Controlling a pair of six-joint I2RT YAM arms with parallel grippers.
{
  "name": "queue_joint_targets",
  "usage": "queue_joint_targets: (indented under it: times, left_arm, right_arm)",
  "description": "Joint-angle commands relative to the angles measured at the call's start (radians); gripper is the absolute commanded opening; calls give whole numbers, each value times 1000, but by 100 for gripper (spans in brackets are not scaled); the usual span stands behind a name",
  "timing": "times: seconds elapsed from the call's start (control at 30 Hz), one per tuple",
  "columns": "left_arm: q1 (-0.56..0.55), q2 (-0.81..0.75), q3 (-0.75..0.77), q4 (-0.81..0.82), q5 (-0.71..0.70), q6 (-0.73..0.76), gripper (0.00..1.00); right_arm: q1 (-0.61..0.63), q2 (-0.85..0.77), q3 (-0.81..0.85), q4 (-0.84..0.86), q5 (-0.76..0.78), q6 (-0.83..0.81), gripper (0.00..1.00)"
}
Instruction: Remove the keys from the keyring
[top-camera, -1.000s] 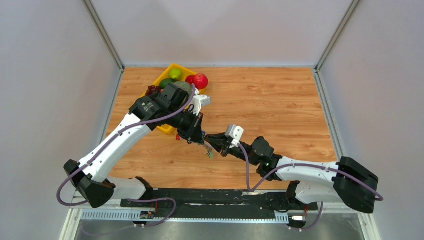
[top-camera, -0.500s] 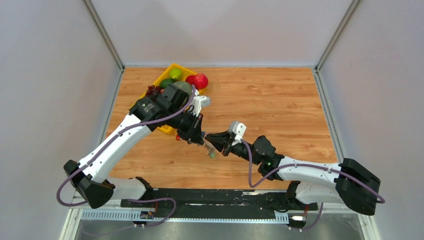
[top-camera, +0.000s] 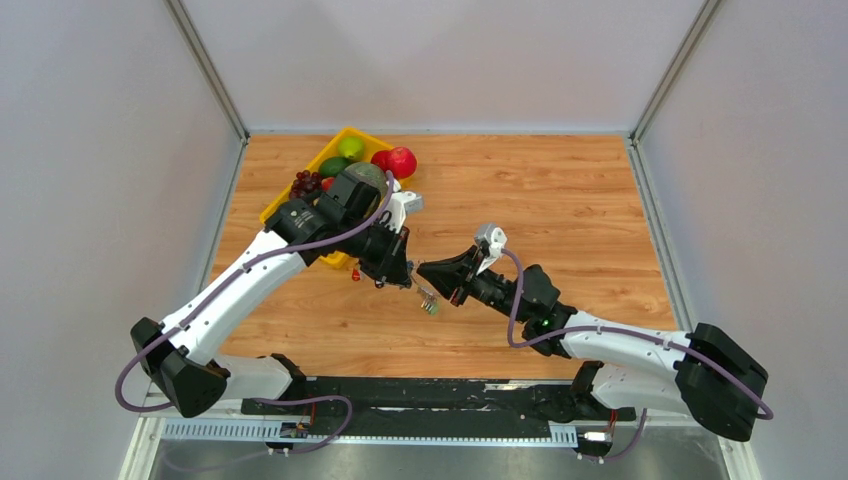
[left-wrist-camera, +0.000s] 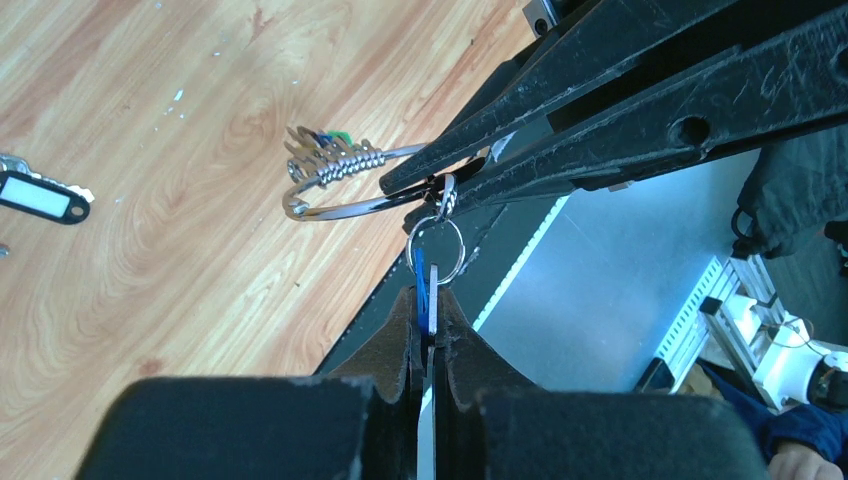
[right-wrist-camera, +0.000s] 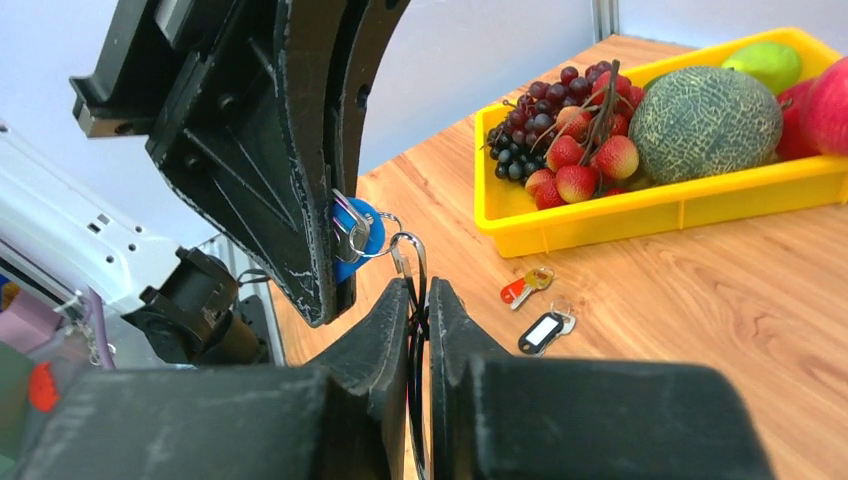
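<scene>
Left pincer (left-wrist-camera: 425, 300) is clamped narrow on a flat blue plastic tag (right-wrist-camera: 362, 236). The tag's small silver split ring (left-wrist-camera: 438, 250) is seen meeting the thin round silver wire keyring (left-wrist-camera: 345, 205) right at the other arm's tips; whether it is threaded on cannot be told. Right pincer (right-wrist-camera: 417, 297) is closed tight on the keyring wire itself. Both pincers are held tip to tip above the light wooden bench (top-camera: 560, 210), left of centre. The keyring is held clear of the bench. The bunch of small silver keys (left-wrist-camera: 322, 162) is gathered on the keyring's far arc, away from both pincers. A green tag (left-wrist-camera: 341, 137) is visible among them; other tag colours cannot be told. Two loose keys are seen lying on the bench just beside each other: one with a red plastic tag (right-wrist-camera: 514, 291), one with a dark-framed tag (right-wrist-camera: 545, 328) with a white insert. A rectangular yellow plastic fruit tray (right-wrist-camera: 640, 205) is located behind them, loaded with dark grapes (right-wrist-camera: 535, 125), strawberries (right-wrist-camera: 575, 170), a netted melon (right-wrist-camera: 705, 120) and a red apple (right-wrist-camera: 828, 100).
</scene>
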Motion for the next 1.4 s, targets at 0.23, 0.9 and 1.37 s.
queue_joint_targets:
  times: [0.23,0.9,1.37]
  left_arm:
    - [-11,-51,-132,115,78,-50,0]
    - [-34,68,-308,234,207,-31,0]
    - [-25,-70,-200,181,50,-56,0]
  right_arm:
    - [-54,12,29,-18,135,197,0]
    - [-81,-12,33,-9,178,71,0]
    - [-95,-18,5,-34,220,120,0]
